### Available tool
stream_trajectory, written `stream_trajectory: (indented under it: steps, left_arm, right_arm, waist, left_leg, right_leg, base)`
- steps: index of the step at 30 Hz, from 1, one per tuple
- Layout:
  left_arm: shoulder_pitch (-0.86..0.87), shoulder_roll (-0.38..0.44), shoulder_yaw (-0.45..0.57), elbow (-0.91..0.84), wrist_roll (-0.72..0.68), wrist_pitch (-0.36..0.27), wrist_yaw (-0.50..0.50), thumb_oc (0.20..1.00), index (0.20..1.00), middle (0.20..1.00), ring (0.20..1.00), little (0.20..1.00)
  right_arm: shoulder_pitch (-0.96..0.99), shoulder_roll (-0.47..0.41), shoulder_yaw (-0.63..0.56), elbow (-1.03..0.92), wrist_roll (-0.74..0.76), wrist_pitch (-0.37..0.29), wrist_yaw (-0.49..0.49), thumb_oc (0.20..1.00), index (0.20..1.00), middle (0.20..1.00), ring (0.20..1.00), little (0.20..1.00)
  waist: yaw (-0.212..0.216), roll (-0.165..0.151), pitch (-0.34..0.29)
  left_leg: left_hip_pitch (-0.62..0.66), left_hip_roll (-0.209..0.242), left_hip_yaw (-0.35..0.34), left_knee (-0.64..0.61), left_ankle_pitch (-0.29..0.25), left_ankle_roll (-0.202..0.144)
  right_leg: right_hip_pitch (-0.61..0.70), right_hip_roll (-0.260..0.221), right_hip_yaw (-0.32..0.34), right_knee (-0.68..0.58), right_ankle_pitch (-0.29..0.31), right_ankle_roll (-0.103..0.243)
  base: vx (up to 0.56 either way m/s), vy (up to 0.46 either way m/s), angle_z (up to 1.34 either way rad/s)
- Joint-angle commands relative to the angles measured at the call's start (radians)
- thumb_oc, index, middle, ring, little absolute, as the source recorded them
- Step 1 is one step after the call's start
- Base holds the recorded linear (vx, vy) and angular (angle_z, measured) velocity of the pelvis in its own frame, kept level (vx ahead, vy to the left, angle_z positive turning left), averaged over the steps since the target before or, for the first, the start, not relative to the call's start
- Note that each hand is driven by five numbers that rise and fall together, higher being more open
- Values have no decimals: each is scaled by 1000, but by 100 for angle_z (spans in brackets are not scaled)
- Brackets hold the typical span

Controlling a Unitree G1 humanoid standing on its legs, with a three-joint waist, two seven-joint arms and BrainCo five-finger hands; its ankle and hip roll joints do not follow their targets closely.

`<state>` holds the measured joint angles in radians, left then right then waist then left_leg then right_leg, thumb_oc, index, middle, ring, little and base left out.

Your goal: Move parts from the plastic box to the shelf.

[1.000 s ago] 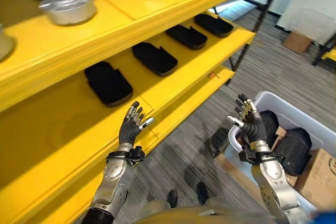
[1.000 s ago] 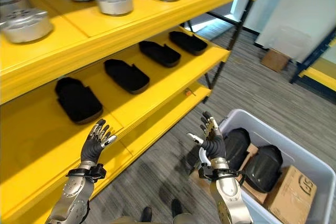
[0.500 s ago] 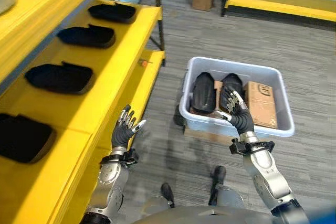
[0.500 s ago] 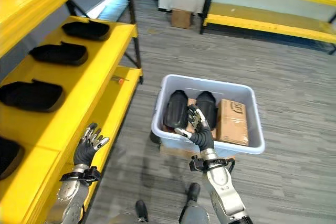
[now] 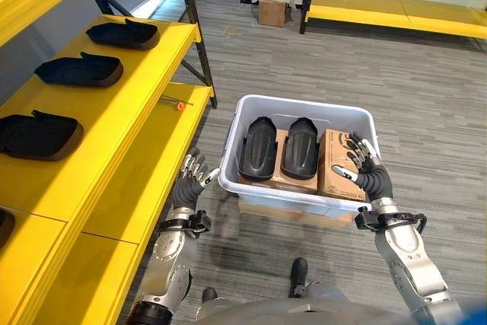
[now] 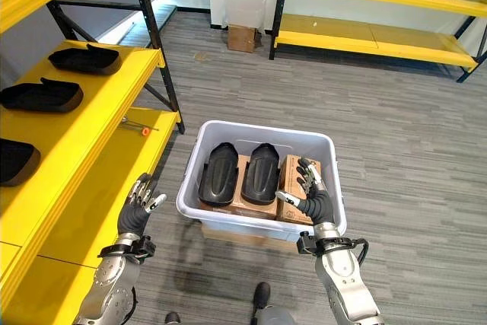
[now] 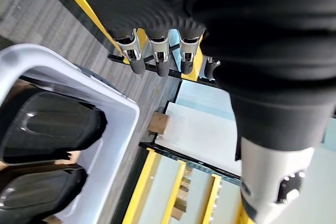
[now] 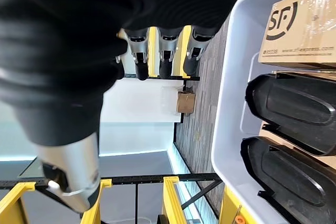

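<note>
We see a pale plastic box point(image 5: 300, 112) standing on a cardboard box just beside the yellow shelf point(image 5: 129, 112). Inside it, two black parts point(image 5: 257, 148) point(image 5: 300, 147) lie side by side on cardboard, with a cardboard carton point(image 5: 338, 164) at their right. Our left hand point(image 5: 189, 186) hovers between shelf and box, fingers loosely spread, holding nothing. Our right hand point(image 5: 364, 173) is raised over the box's near right corner, above the carton, fingers likewise relaxed and empty. Four similar black parts point(image 5: 122, 33) point(image 5: 78, 71) point(image 5: 38, 135) already rest apart along the shelf.
</note>
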<state>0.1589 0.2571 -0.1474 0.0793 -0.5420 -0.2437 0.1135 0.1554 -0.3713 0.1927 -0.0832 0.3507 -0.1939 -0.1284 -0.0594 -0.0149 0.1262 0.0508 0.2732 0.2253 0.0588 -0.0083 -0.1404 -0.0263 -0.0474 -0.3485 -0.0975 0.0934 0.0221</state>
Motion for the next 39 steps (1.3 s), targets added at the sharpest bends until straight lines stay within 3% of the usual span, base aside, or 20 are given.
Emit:
stream_trajectory:
  steps: [1,2,4,7,8,9,10,11,12,14,15,17,19,23,28,39]
  left_arm:
    - [-6,48,-2,-59,-14,-40,-17,1000,1000,1000,1000,1000]
    - [-6,48,-4,-59,-10,-39,-15,1000,1000,1000,1000,1000]
    - [-5,50,-3,-67,-8,-36,-17,1000,1000,1000,1000,1000]
    - [4,55,-1,-73,-14,-38,-20,1000,1000,1000,1000,1000]
    - [10,55,-1,-79,-13,-43,-19,1000,1000,1000,1000,1000]
    - [11,55,-2,-79,-13,-43,-19,1000,1000,1000,1000,1000]
    - [10,52,-7,-74,-12,-43,-18,1000,1000,1000,1000,1000]
    - [6,53,-6,-73,-6,-45,-16,1000,1000,1000,1000,1000]
    - [17,45,-2,-76,-16,-47,-27,1000,1000,1000,1000,1000]
    - [22,43,-4,-79,-19,-46,-35,1000,1000,1000,1000,1000]
    - [13,66,-13,-88,-25,-42,-52,1000,1000,1000,1000,1000]
    - [11,78,-14,-88,-23,-42,-53,1000,1000,1000,1000,1000]
    - [-7,112,-14,-99,-24,-33,-49,1000,1000,1000,1000,1000]
    - [-18,123,-17,-99,-22,-32,-44,1000,1000,1000,1000,1000]
    - [-77,129,-36,-98,-27,-45,-4,1000,1000,1000,1000,1000]
    - [-160,126,-88,-117,-30,-60,59,1000,1000,1000,1000,1000]
  right_arm:
    - [-33,-9,-42,-70,11,-68,4,1000,1000,1000,1000,1000]
    - [-28,-13,-43,-65,8,-67,5,1000,1000,1000,1000,1000]
    - [-24,-12,-44,-53,4,-66,0,1000,1000,1000,1000,1000]
    - [-27,-9,-43,-36,0,-67,-5,1000,1000,1000,1000,1000]
    - [-32,-13,-45,-11,-14,-67,-15,1000,1000,1000,1000,1000]
    - [-32,-13,-45,-10,-14,-68,-16,1000,1000,1000,1000,1000]
    - [-30,-14,-50,4,-19,-62,-25,1000,1000,1000,1000,1000]
    - [-29,-13,-54,12,-26,-62,-30,1000,1000,1000,1000,1000]
    - [-23,-6,-52,19,-25,-58,-18,1000,1000,1000,1000,1000]
    - [-9,0,-61,21,-24,-56,-14,1000,1000,1000,1000,1000]
    - [-2,19,-76,23,0,-50,-6,1000,1000,1000,1000,1000]
    - [-2,25,-75,26,19,-47,2,1000,1000,1000,1000,1000]
    - [-22,47,-40,67,134,-21,39,1000,1000,1000,1000,1000]
    - [-58,36,-22,73,113,-16,40,1000,1000,1000,1000,1000]
    - [-192,38,3,143,90,-20,-23,1000,1000,1000,1000,1000]
    - [-513,84,70,318,72,-30,-180,1000,1000,1000,1000,1000]
  waist:
    - [15,-25,22]
    - [23,-31,30]
    - [38,-44,42]
    - [49,-46,42]
    - [65,-35,44]
    - [66,-35,42]
    - [75,-15,48]
    - [79,-5,48]
    - [86,8,42]
    - [81,15,36]
    - [72,9,35]
    - [70,6,34]
    - [71,-10,34]
    - [70,-16,38]
    - [67,-15,77]
    - [87,10,192]
  left_leg:
    - [-97,-72,-102,318,77,42]
    - [-124,-88,-129,356,89,46]
    - [-190,-109,-145,317,61,68]
    - [-208,-105,-179,218,48,73]
    - [-238,-58,-219,48,100,50]
    - [-231,-57,-217,34,107,47]
    - [-242,-31,-227,-48,170,20]
    - [-238,-31,-237,-60,176,8]
    - [-204,-43,-250,-29,113,19]
    - [-192,-48,-228,-36,107,16]
    - [-169,-83,-196,-12,60,35]
    - [-161,-96,-176,-11,48,42]
    - [-171,-135,-137,7,14,62]
    - [-211,-157,-125,42,-12,73]
    - [-317,-174,-129,92,-19,80]
    - [-441,-169,-119,104,11,80]
  right_leg:
    - [-12,-31,66,101,-105,12]
    - [-5,-29,75,95,-110,7]
    - [8,-35,90,77,-113,15]
    - [15,-41,109,68,-114,32]
    - [23,-52,129,65,-123,56]
    - [22,-51,130,66,-125,56]
    - [42,-54,146,71,-137,65]
    - [49,-55,154,75,-145,71]
    - [59,-64,187,86,-162,75]
    - [68,-73,191,87,-158,78]
    - [88,-118,201,84,-139,106]
    - [87,-136,208,83,-131,116]
    - [63,-186,224,74,-104,141]
    - [36,-213,227,66,-87,154]
    - [-51,-237,230,74,-60,153]
    - [-212,-228,253,114,-35,140]
  base:
    - [118,-175,-40]
    - [57,-69,-59]
    - [116,-36,-33]
    - [148,97,-27]
    - [143,145,-62]
    - [293,268,-56]
    - [231,191,-42]
    - [330,345,-73]
    - [248,318,-97]
    - [213,301,-124]
    - [177,268,-62]
    - [164,296,-8]
    - [98,285,-35]
    - [23,119,-7]
    - [-68,49,2]
    - [-74,-12,-2]
